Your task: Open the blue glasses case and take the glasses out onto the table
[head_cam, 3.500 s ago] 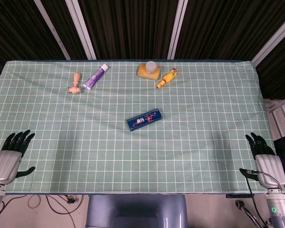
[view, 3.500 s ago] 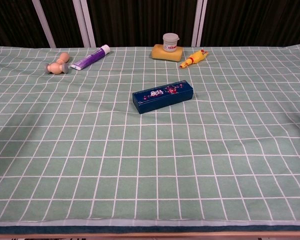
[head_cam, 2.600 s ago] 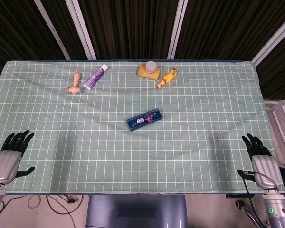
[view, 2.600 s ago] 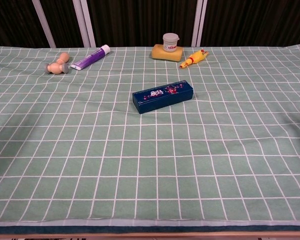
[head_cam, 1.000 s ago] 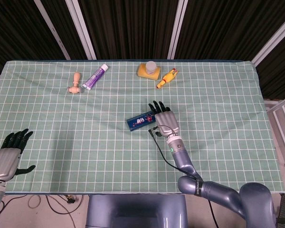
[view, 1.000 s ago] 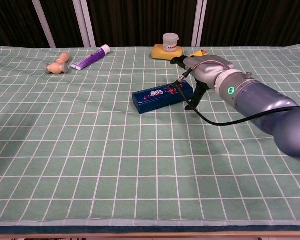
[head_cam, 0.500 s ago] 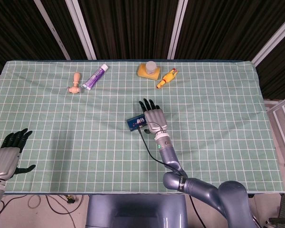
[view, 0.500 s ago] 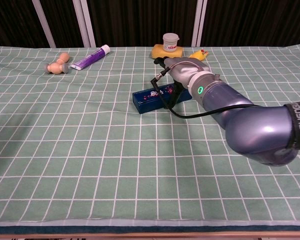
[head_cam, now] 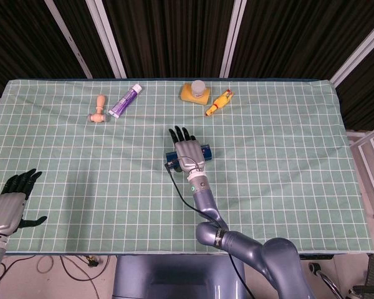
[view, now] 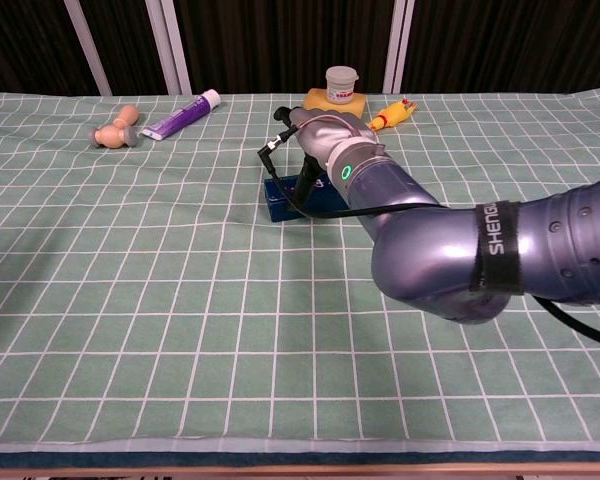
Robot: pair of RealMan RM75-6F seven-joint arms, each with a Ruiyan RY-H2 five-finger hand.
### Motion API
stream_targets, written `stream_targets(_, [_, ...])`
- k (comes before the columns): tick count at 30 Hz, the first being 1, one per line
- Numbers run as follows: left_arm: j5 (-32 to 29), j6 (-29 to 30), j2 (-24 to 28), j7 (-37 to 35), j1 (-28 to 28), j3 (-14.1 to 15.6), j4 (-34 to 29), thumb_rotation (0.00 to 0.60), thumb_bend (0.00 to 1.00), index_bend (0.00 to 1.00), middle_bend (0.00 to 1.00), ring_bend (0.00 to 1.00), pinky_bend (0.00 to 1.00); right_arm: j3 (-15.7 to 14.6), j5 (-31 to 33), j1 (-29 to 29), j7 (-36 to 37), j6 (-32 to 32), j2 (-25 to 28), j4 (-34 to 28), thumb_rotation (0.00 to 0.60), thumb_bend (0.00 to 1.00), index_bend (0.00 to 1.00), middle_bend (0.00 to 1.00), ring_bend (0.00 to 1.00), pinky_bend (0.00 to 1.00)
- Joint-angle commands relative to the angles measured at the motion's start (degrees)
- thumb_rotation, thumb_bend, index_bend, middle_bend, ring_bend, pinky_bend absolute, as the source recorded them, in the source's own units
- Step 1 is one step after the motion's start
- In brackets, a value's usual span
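Beneath the right robot hand [head_cam: 187,151] lies the blue glasses case [head_cam: 205,151].

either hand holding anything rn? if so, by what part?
Left hand holds nothing, fingers apart at the table edge. Right hand is over the blue rectangular glasses case; whether it grips it cannot be told.

We see a counter [head_cam: 287,187] covered with a pale green cloth ruled in white squares. Along its far edge lie a small peach-coloured mallet-shaped toy [head_cam: 98,110], a purple-and-white tube [head_cam: 125,102], a yellow sponge [head_cam: 193,93] with a white lidded jar [head_cam: 199,86] on top, and a yellow rubber chicken [head_cam: 219,102]. Near the middle lies the blue rectangular glasses case [head_cam: 205,151], lid closed.
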Motion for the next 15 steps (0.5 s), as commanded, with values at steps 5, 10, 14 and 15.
stream_targets(5, [-0.1, -0.4, 0.4, -0.8, 0.0, -0.1, -0.3, 0.600, 0.00, 0.00, 0.00, 0.00, 0.00, 2.2, 0.8, 3.8, 1.2, -1.6, -2.4, 5.7, 0.600, 0.08, 0.00, 0.00, 0.00, 0.24])
stream_targets(10, [-0.4, -0.6, 0.7, -1.2, 0.1, -0.1, -0.5, 0.600, 0.00, 0.00, 0.00, 0.00, 0.00, 2.6, 0.8, 5.5, 1.9, -2.6, -3.0, 8.7, 0.600, 0.08, 0.00, 0.00, 0.00, 0.24])
stream_targets(14, [-0.5, -0.9, 0.8, -1.5, 0.0, -0.2, -0.7, 0.600, 0.00, 0.00, 0.00, 0.00, 0.00, 2.9, 1.4, 5.6, 2.2, -3.1, -3.3, 8.8, 0.600, 0.09, 0.00, 0.00, 0.00, 0.24])
stream_targets(15, [-0.6, -1.1, 0.9, -1.6, 0.0, -0.1, -0.8, 0.600, 0.00, 0.00, 0.00, 0.00, 0.00, 2.9, 1.7, 5.3, 1.9, -3.3, -3.3, 8.3, 0.600, 0.10, 0.00, 0.00, 0.00, 0.24])
